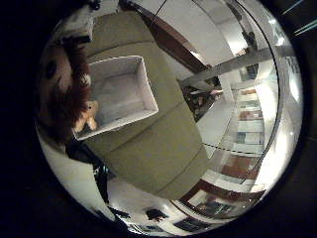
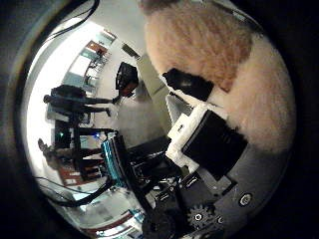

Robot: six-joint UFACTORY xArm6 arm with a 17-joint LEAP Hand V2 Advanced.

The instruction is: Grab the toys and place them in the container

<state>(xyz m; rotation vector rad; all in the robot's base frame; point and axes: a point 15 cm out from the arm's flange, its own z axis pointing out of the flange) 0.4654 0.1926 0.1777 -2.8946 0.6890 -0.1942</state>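
Hand (image 2: 204, 144) curled round furry plush toy (image 2: 224, 59), pressed close against palm | held aloft, palm facing down | white container (image 1: 143, 89) below, well apart, open, on olive sofa (image 1: 158, 153) | toy's brown fur (image 1: 67, 94) overlapping container's edge

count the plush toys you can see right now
2: a brown plush toy held in the hand's fingers, and a small tan one in the white container on the green couch. Others may be hidden.

A plush toy (image 2: 219, 64) sits against the palm, the hand (image 2: 209, 144) curled round it — below, the container (image 1: 121, 94) rests on a couch (image 1: 153, 144).
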